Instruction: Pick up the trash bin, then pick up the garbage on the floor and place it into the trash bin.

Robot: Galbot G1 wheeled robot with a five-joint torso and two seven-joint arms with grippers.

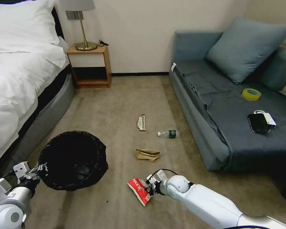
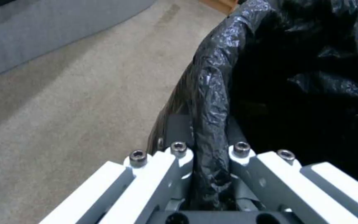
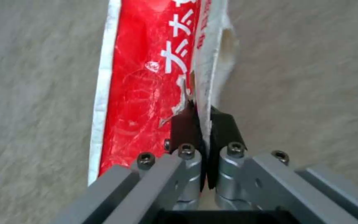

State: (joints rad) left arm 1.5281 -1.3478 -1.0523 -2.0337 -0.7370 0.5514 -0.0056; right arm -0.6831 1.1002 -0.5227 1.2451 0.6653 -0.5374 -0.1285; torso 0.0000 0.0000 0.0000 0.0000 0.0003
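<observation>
Carpet floor: right pincer (image 3: 204, 124) clenched on snack wrapper (image 3: 146, 77); left pincer (image 2: 210, 155) clamps trash bin (image 2: 212, 87) rim.

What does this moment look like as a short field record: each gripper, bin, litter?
left gripper: shut on trash bin rim
right gripper: shut on red-white snack wrapper edge
brown paper bag: on carpet
clear bottle: lying on carpet near sofa
gold-green bar wrapper: on carpet
</observation>
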